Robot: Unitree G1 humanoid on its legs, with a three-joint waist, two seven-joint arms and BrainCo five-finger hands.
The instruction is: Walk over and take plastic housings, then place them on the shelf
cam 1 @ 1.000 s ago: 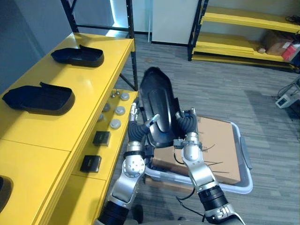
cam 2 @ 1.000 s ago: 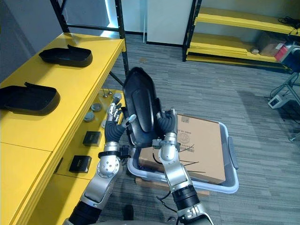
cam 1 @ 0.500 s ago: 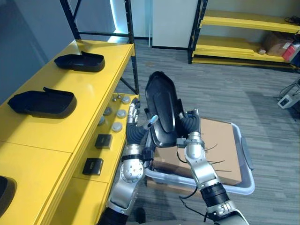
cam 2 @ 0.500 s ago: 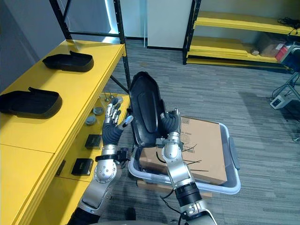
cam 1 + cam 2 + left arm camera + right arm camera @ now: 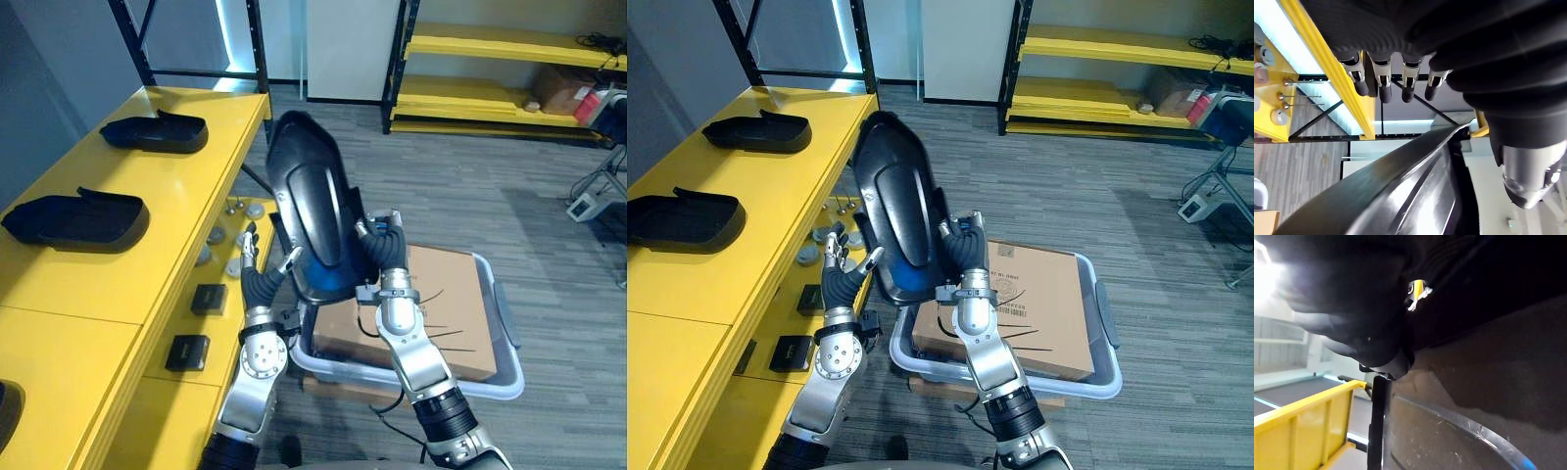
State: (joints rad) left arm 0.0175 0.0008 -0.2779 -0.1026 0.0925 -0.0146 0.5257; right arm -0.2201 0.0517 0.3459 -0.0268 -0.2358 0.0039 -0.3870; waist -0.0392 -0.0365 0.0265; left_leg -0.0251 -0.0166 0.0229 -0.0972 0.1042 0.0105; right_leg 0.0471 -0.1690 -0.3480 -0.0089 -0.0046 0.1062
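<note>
Plastic housing (image 5: pixel 312 211) is held upright in the air beside the yellow shelf (image 5: pixel 186 186), left hand (image 5: pixel 257 286) straight-fingered at its side, right hand (image 5: pixel 385 257) behind it with its hold impossible to tell; best tipped level over bare shelf before lowering.
</note>
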